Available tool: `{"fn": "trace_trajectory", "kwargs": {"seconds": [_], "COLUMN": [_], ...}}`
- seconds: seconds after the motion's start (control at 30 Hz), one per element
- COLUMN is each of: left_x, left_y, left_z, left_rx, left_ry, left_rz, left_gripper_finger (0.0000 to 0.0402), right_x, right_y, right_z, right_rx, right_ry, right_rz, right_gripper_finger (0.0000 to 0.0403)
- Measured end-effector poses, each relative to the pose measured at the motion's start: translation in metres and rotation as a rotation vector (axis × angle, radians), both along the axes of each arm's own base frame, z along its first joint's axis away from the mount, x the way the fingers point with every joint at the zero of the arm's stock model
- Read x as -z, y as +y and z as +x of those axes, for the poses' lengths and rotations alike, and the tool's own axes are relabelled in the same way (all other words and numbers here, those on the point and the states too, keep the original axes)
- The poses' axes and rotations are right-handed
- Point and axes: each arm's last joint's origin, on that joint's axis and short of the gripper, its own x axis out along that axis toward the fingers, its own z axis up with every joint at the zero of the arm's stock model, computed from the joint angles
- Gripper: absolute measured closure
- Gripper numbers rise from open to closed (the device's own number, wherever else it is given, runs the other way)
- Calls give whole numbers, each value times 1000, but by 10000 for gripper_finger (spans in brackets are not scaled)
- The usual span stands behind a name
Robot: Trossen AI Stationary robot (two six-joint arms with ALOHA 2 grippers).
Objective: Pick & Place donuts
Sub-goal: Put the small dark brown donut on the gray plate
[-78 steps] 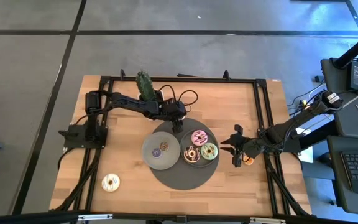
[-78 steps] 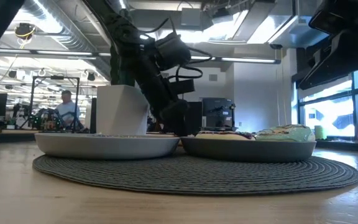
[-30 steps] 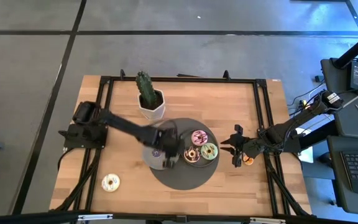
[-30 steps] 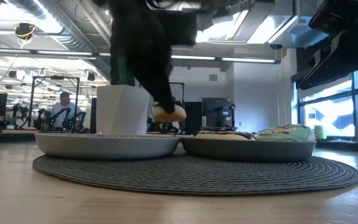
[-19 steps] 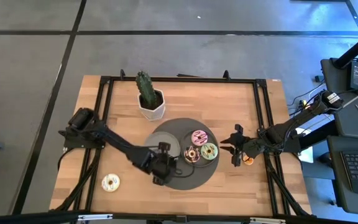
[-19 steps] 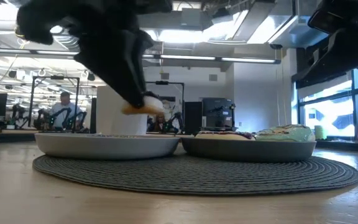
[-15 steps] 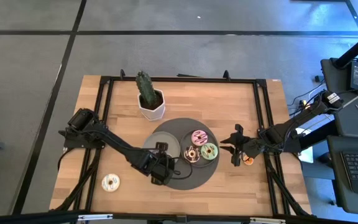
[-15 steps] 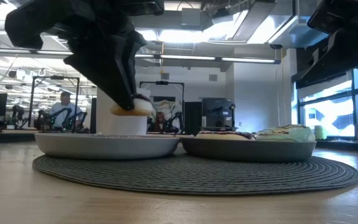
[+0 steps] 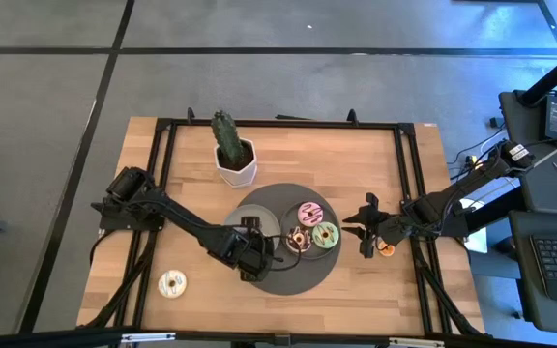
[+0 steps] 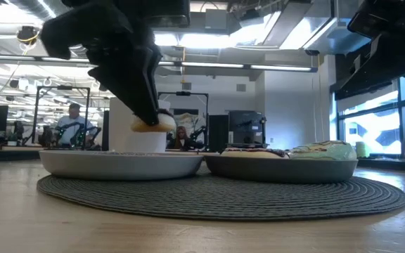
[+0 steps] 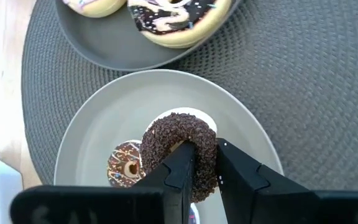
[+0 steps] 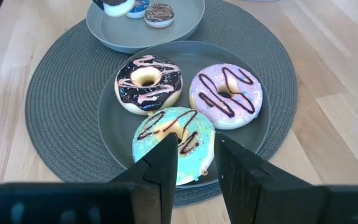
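My left gripper (image 9: 257, 253) hangs over the near side of the left grey plate (image 11: 104, 134), shut on a brown sprinkled donut (image 11: 182, 134). A tiny brown donut (image 11: 128, 167) lies flat on that plate. The right grey plate (image 12: 110, 121) carries three iced donuts lying flat: chocolate (image 12: 149, 81), purple (image 12: 227, 94) and green (image 12: 174, 138). Both plates rest on a round woven mat (image 9: 288, 278). My right gripper (image 9: 366, 232) hovers open at the mat's right edge, with nothing between its fingers. My left gripper has one finger (image 11: 180, 167) through the donut's hole and the other finger outside the ring, pinching the ring's near section (image 11: 205, 167). The fingers come from above, pointing down. The donut (image 10: 153, 124) hangs clear above the left plate, roughly level.
A white donut (image 9: 172, 283) lies on the bare wood at the near left. An orange donut (image 9: 387, 250) lies beside my right gripper. A potted cactus (image 9: 230, 150) stands behind the mat. A black frame (image 9: 278, 124) borders the table.
My left gripper has shut on the brown donut, lifted it clear and carried it toward the table's near edge and a little left; in the last half second it has eased back slightly.
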Motion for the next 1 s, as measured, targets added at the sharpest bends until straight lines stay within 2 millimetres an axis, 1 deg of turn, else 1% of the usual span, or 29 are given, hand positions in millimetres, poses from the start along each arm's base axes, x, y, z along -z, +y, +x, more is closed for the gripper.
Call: {"fn": "trace_trajectory", "kwargs": {"seconds": [0.1,0.3,0.4,0.53,0.77,1.0], "left_x": [2,19,24,28,26,26], "left_y": [1,6,8,8,8,7], "left_z": [0,-9,-12,-14,-10,-10], "left_rx": [-3,-41,-66,-70,-70,-66], "left_ry": [-4,26,37,38,-11,-9], "left_rz": [-3,-9,-14,-15,-23,-21], "left_gripper_finger": [343,343,343,343,343,343], "right_x": [0,0,0,0,0,0], "right_y": [0,0,0,0,0,0], "right_z": [0,0,0,0,0,0], "right_rx": [-1,-2,-3,-3,-3,-3], "right_ry": [0,1,1,1,1,1], "right_rz": [0,0,0,0,0,-1], "right_gripper_finger": [295,295,295,295,295,295]}}
